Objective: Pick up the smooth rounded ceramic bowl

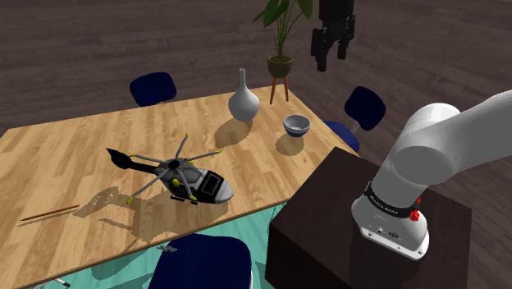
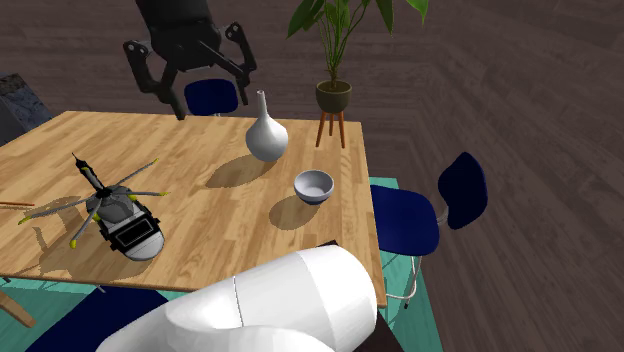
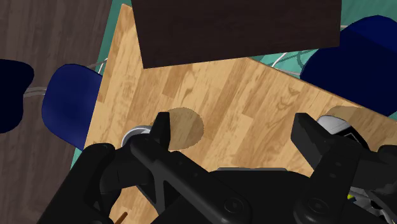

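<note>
A small grey-white rounded bowl [image 1: 296, 125] stands upright near the table's edge on the shoulder view's right, casting a round shadow. It sits between the vase and the table's right edge in the second exterior view, bowl [image 2: 314, 186]. My black gripper [image 1: 331, 56] hangs high in the air, well above the table and apart from the bowl. Its fingers are open and empty, as the gripper [image 2: 203, 85] shows. In the wrist view the gripper [image 3: 234, 133] looks down on the wooden table [image 3: 242, 95], and a sliver of the bowl [image 3: 132, 135] peeks out beside one finger.
A grey-white vase [image 1: 244, 103] stands just beyond the bowl. A toy helicopter [image 1: 185, 179] lies mid-table, with chopsticks [image 1: 49, 214] near the left edge. Blue chairs [image 1: 365, 107] ring the table, a potted plant [image 1: 281, 61] stands behind, and the dark stand [image 1: 369, 238] is close by.
</note>
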`<state>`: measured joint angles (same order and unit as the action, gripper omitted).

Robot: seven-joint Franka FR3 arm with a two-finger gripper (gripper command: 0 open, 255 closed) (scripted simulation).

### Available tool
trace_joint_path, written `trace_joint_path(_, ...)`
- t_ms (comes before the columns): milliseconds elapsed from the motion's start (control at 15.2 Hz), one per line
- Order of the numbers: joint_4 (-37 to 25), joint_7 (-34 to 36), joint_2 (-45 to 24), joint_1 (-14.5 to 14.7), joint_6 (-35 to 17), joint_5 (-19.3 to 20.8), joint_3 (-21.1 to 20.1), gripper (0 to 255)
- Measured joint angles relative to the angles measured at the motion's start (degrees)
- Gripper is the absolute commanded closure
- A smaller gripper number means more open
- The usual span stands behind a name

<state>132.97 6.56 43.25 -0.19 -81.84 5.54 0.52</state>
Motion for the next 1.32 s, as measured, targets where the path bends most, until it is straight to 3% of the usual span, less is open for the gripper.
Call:
trace_joint_path(132, 0.70, -0.05, -0.25, -0.07, -0.94, 0.14, 0.17, 0)
trace_joint_path(462, 5.86, -1.16, -3.50, -1.05, -9.72, 1.96, 2.40, 0)
trace_joint_path(858, 9.95, -2.44, -11.23, -2.44, -22.14, 4.22, 5.46, 0)
trace_joint_path(1320, 10.32, -3.85, -23.98, -3.81, -36.12, 5.90, 8.77, 0)
